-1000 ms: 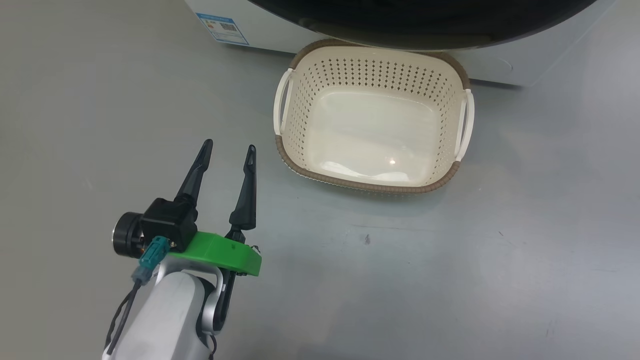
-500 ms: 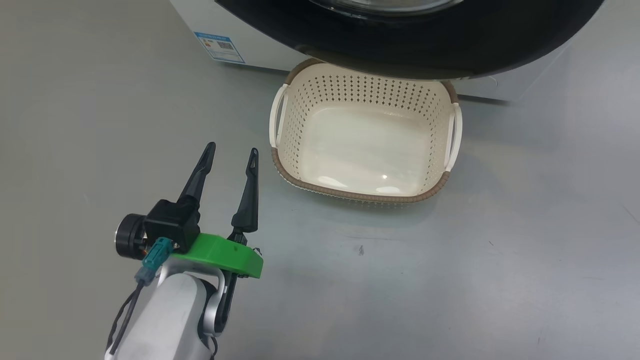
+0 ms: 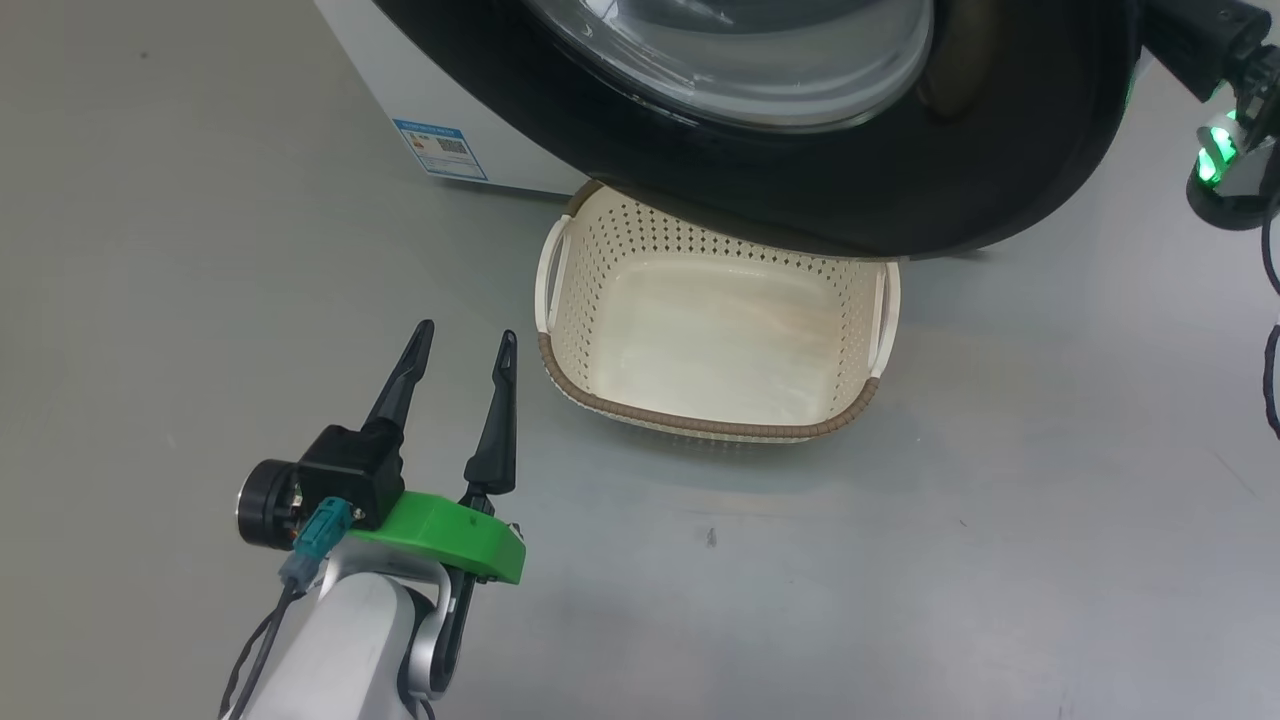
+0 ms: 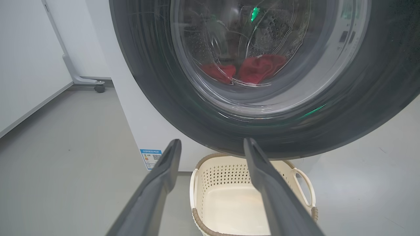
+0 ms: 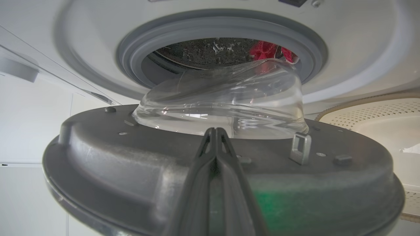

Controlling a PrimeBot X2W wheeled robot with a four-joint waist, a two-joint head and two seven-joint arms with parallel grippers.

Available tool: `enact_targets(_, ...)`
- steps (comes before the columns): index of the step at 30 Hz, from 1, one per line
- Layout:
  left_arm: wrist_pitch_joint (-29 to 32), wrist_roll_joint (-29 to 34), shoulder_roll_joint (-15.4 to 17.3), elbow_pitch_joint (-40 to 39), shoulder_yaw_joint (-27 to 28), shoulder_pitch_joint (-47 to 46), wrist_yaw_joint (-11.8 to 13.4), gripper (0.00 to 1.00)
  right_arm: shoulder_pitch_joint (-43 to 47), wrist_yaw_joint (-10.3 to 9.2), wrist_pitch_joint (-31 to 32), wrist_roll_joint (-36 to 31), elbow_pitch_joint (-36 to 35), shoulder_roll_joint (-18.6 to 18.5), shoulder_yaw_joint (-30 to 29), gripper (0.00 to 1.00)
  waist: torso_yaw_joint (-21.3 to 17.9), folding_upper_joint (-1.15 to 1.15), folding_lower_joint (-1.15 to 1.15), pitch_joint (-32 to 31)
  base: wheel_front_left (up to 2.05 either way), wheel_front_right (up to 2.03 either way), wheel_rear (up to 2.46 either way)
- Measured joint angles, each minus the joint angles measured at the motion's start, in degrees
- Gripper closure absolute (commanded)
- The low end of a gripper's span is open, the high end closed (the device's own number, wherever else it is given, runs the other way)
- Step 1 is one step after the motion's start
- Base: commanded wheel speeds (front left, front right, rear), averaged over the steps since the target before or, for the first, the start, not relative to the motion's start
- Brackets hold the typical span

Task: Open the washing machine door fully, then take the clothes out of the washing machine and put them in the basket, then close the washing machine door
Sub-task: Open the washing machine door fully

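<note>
The white washing machine point(image 3: 400, 70) stands at the top of the head view. Its black washing machine door point(image 3: 900, 200) hangs partly open over the far side of the cream basket point(image 3: 700, 425). My left gripper point(image 3: 466, 332) is open and empty, low and left of the basket. In the left wrist view it point(image 4: 211, 141) points at the door point(image 4: 157, 98), and the red clothes point(image 4: 259, 67) show through the glass. My right gripper point(image 5: 215, 131) is shut, its tips at the door's grey inner face point(image 5: 115, 157) below the glass bowl point(image 5: 229, 98). Red clothes point(image 5: 265, 49) lie in the drum.
My right arm's wrist point(image 3: 1215, 160) glows green beside the door's right edge. A blue label point(image 3: 440, 150) sits low on the machine. A wheeled stand foot point(image 4: 95, 87) stands by the wall to the machine's left. Grey floor surrounds the basket point(image 5: 377, 124).
The head camera has tilted up, so more of the door and its glass show. The door now overlaps the basket's far rim. My right wrist has come into view. The left gripper stays open.
</note>
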Motion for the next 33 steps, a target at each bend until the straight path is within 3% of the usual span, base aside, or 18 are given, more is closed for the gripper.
enact_targets(17,0.0,1.57,0.01,2.35,0.4,3.94,-0.02,0.0,9.32,2.29,0.77,0.07,-0.93,4.47,2.5,1.0,-0.66,0.0,0.0,-7.11,0.0,0.0,0.0)
enact_targets(33,0.0,1.99,0.14,3.19,1.01,8.26,-0.36,0.0,18.2,2.78,0.75,2.18,-2.36,12.44,4.79,1.0,-1.75,0.0,0.0,-13.79,0.0,0.0,0.0)
